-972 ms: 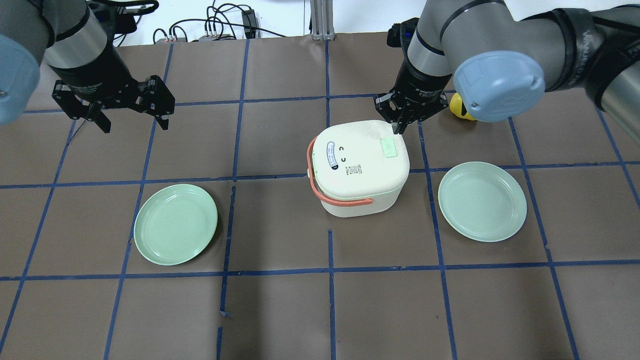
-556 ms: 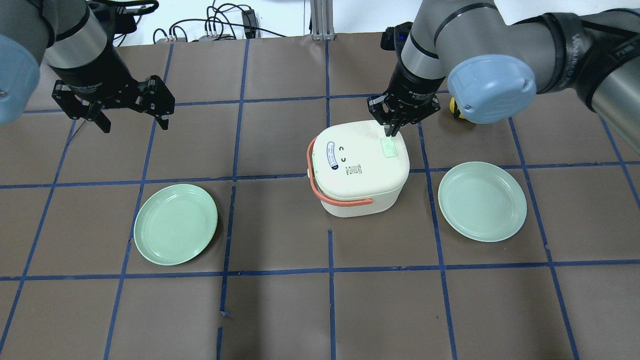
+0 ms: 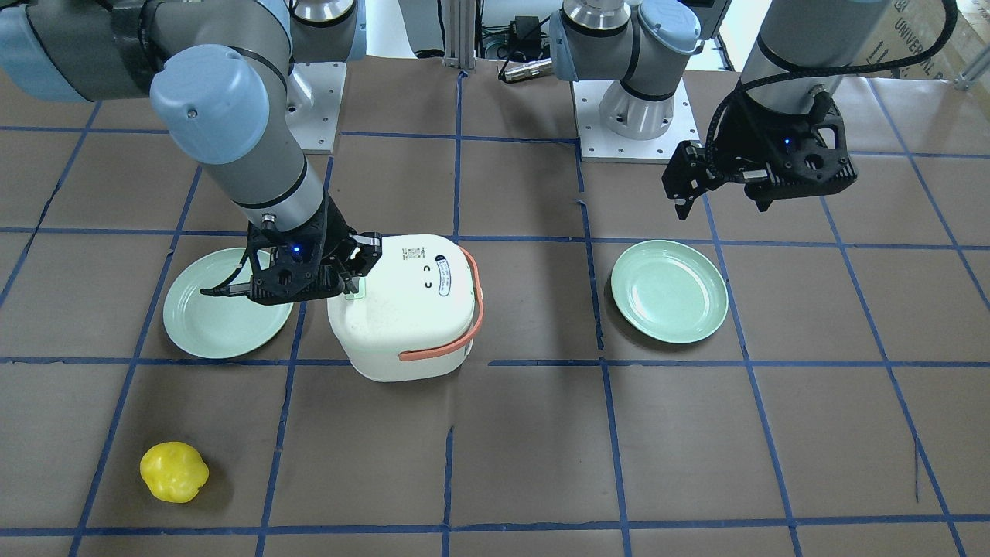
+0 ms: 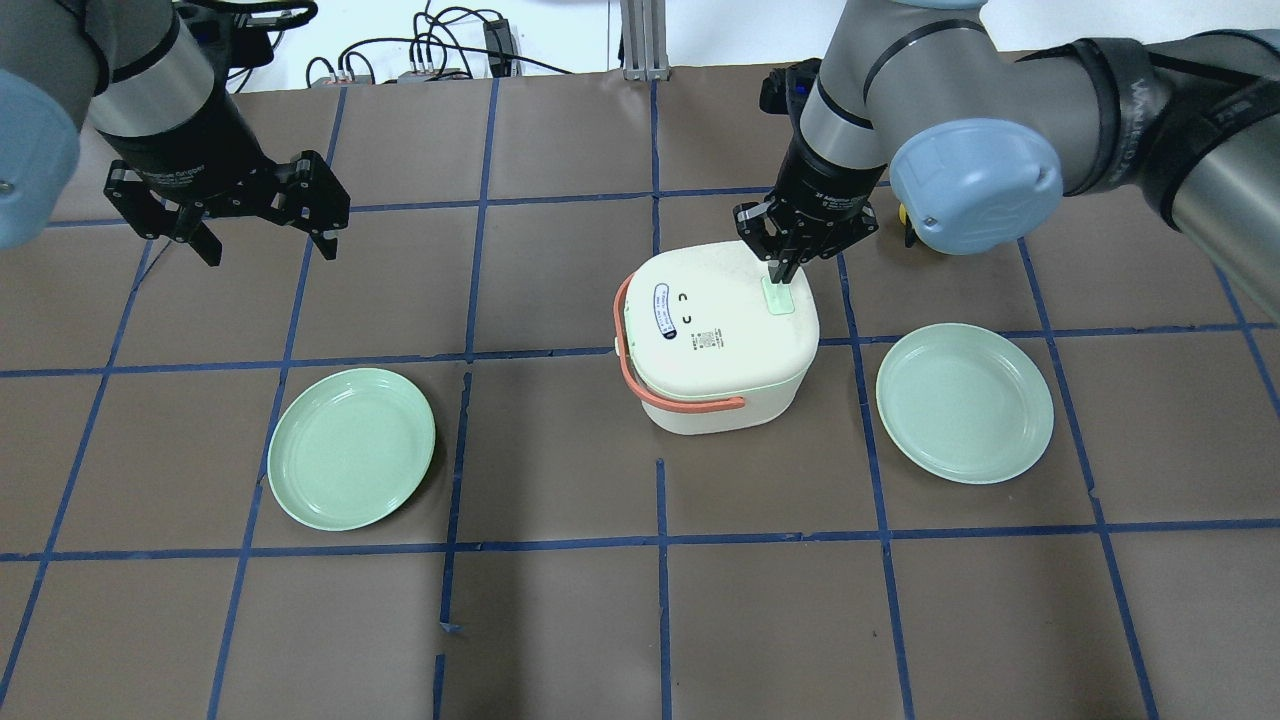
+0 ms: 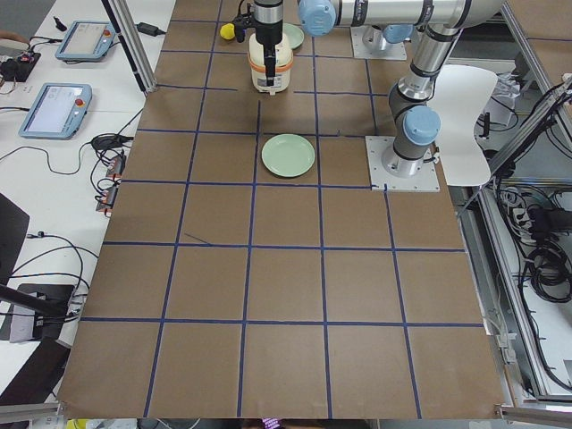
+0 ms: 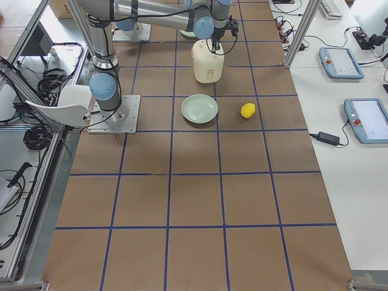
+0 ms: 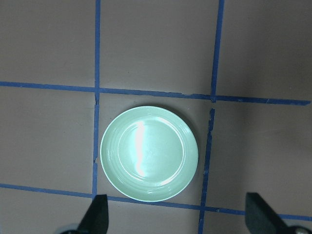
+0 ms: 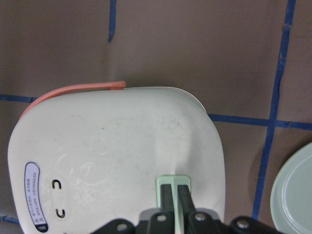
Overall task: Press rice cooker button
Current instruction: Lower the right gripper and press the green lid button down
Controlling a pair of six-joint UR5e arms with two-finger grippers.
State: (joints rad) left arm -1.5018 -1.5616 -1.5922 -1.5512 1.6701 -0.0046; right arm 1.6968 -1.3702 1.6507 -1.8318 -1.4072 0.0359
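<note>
Cooker (image 4: 715,335) mid-table, lid shut | button (image 4: 779,300) at lid's 2 o'clock | right gripper (image 4: 782,272) fingers pinched together, empty, tips on button | right plate (image 4: 964,402) at cooker's 4 o'clock, left plate (image 4: 350,447) at 8 | left gripper (image 4: 265,240) at 10 o'clock, spread wide, empty | pepper (image 3: 174,471) at 2 o'clock

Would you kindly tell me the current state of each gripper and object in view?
White rice cooker with orange handle: upright, lid closed.
Pale green button on its lid: right gripper tips appear to rest on it.
Right gripper: shut, holding nothing.
Left gripper: open, empty, hovering.
Green plate on robot's left: empty.
Green plate on robot's right: empty.
Yellow pepper-shaped toy: lying loose, untouched.
</note>
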